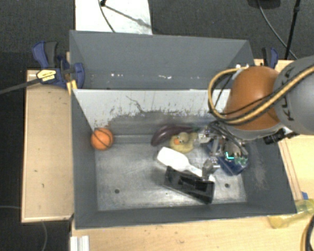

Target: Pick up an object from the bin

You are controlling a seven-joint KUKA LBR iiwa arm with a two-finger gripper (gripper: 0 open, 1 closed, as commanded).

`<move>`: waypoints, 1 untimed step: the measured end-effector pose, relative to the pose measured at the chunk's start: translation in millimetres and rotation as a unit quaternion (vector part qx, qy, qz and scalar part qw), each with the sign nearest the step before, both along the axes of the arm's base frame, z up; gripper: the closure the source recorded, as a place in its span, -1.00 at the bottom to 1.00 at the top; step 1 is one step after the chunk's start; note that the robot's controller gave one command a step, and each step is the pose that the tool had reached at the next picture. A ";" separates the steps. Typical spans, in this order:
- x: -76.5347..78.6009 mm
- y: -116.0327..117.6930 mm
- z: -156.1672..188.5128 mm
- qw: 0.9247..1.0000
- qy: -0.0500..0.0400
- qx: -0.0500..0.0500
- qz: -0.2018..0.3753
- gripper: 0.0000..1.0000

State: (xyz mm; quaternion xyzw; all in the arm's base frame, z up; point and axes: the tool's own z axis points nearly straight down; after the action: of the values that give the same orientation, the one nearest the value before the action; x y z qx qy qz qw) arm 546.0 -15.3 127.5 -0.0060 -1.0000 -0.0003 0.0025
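A small blue thing [234,164] with a bright green-blue glint on its upper side lies on the floor of the grey metal bin [146,61], towards the right side and near the right wall. Much of it is covered, so its outline cannot be made out. Directly over it and partly in front of it hangs the robot's gripper [217,156], a cluster of bare metal parts low in the bin. Whether the gripper is spread or closed cannot be told from here, and nothing can be seen held in it.

Just left of the gripper lies a white, rounded oblong thing [174,158], its right end reaching close to the metal parts. Below it and touching it, a black boxy thing [191,184] lies aslant on the floor. Behind the white thing sits a small yellow toy [183,141], and beside that a dark purple, elongated thing [165,135] rests at the foot of the back wall. Well apart from the rest, an orange ball [101,138] sits in the far left corner.

Above the gripper, the wrist carries a rounded orange cover [251,95] looped with cables [220,88], and the grey arm enters from the right.
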 end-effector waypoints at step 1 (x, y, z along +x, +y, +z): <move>2.0 -0.1 3.9 1.000 -0.004 0.000 0.000 -1.00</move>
State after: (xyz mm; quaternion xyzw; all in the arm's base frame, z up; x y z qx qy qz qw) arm 548.1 -15.4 131.4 -0.0059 -1.0000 -0.0001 -0.0013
